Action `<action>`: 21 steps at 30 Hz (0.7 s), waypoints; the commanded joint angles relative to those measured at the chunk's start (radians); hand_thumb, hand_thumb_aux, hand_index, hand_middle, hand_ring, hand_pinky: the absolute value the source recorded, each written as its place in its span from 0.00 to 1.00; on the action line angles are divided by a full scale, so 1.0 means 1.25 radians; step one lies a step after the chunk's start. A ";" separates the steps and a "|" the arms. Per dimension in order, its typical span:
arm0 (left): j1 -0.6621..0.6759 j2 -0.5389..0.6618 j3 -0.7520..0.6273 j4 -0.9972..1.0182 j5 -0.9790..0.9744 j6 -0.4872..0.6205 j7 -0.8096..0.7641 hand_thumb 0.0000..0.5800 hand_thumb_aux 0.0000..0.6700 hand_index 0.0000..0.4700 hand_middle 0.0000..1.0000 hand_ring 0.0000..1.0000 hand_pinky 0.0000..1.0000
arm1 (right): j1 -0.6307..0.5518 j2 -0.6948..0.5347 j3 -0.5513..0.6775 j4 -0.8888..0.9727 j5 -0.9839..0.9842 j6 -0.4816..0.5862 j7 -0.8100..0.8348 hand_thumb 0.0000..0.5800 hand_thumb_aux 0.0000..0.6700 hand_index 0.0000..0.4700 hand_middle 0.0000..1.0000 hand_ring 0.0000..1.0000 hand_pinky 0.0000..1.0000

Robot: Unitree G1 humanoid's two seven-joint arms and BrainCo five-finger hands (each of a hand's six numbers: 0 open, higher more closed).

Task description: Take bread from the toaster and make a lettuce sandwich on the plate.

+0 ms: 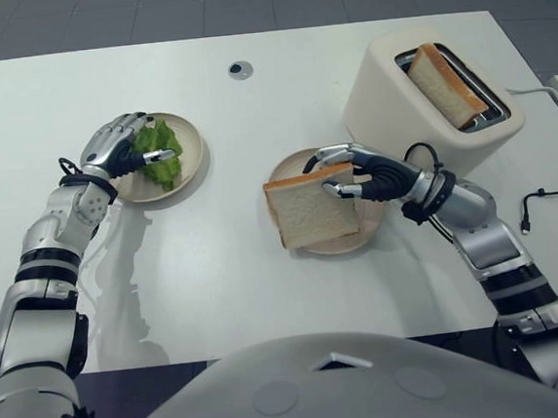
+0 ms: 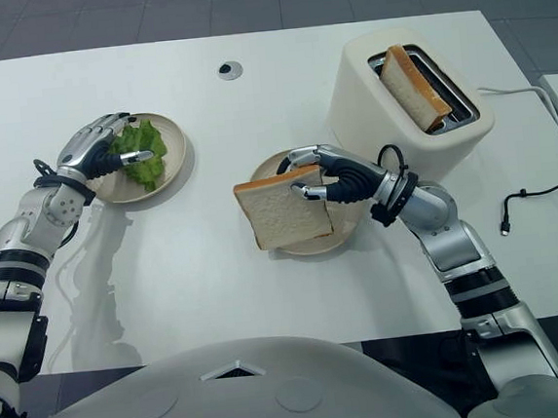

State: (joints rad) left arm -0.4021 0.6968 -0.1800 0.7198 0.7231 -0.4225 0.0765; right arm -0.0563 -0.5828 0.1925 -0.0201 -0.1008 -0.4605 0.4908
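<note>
Nearest, the right robot hand (image 1: 359, 175) grips one bread slice (image 1: 309, 214), tilted over the middle plate (image 1: 346, 245). The lettuce (image 1: 164, 151) lies well to its left on the lettuce plate (image 1: 194, 166), where the left robot hand (image 1: 117, 150), the farther one, is curled onto the leaves. Farthest, the single toaster (image 1: 376, 83) holds the second slice (image 1: 444, 85) upright.
</note>
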 commanded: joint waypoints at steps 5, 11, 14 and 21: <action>0.034 0.030 -0.023 -0.025 -0.028 0.028 -0.071 0.00 0.00 0.00 0.00 0.00 0.00 | -0.039 0.012 -0.010 0.105 -0.120 0.028 -0.072 1.00 1.00 1.00 1.00 1.00 1.00; 0.039 0.038 -0.028 -0.034 -0.033 0.051 -0.084 0.00 0.00 0.00 0.00 0.00 0.00 | -0.025 0.012 -0.052 0.060 -0.030 0.048 -0.047 1.00 1.00 1.00 1.00 1.00 1.00; 0.041 0.040 -0.033 -0.035 -0.031 0.063 -0.090 0.00 0.00 0.00 0.00 0.00 0.00 | -0.012 0.007 -0.081 0.021 0.027 0.063 -0.023 1.00 1.00 1.00 1.00 1.00 1.00; 0.045 0.041 -0.045 -0.038 -0.037 0.068 -0.105 0.00 0.00 0.00 0.00 0.00 0.00 | 0.024 -0.040 -0.108 -0.007 0.027 0.070 0.030 1.00 1.00 1.00 1.00 1.00 1.00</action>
State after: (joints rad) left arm -0.3541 0.7368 -0.2227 0.6751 0.6856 -0.3373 -0.0386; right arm -0.0429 -0.6050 0.0680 -0.0367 -0.0432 -0.3769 0.5130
